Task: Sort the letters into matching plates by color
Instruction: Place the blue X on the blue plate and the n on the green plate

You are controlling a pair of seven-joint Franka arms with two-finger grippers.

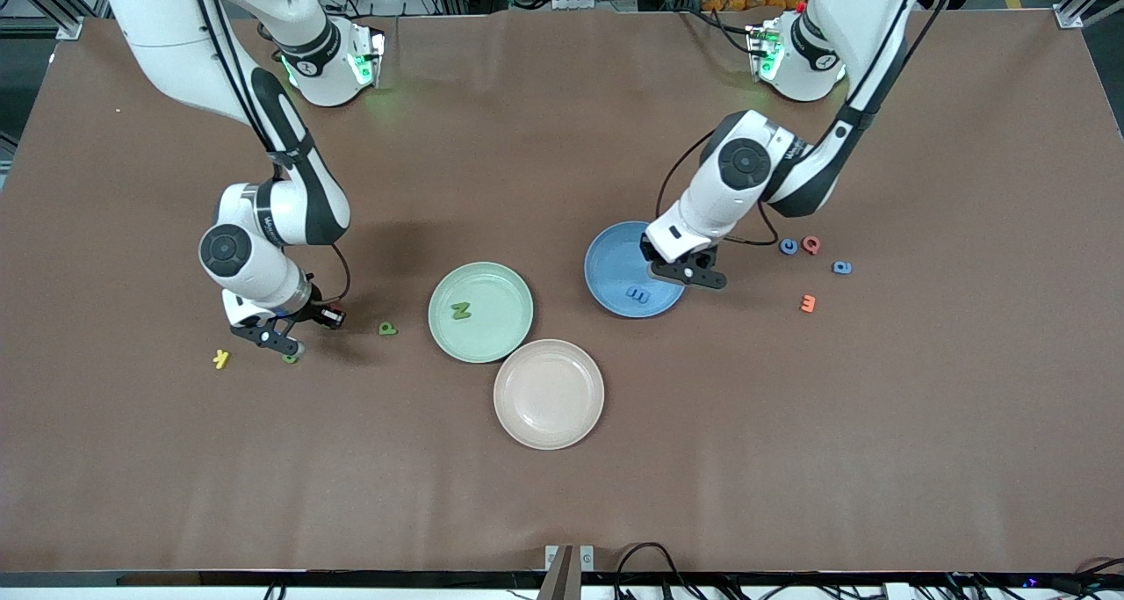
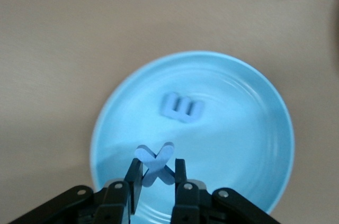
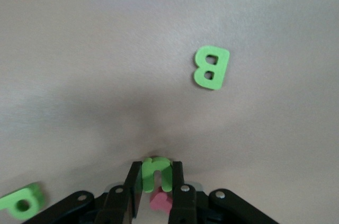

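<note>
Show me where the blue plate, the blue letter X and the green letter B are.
blue plate [image 1: 608, 266]: front view, bare floor near the rim.
blue letter X [image 2: 155, 162]: left wrist view, crossing of the strokes.
green letter B [image 3: 211, 68]: right wrist view, middle bar.

Brown table [image 1: 562, 495] filling the view. Beige-pink plate [image 1: 549, 394] near the middle, somewhat toward the front camera's edge. Yellow letter K [image 1: 221, 358] toward the right arm's end. Red letter [image 1: 810, 245] and orange letter [image 1: 808, 303] toward the left arm's end, near each other, the orange one closer to the camera's edge.
</note>
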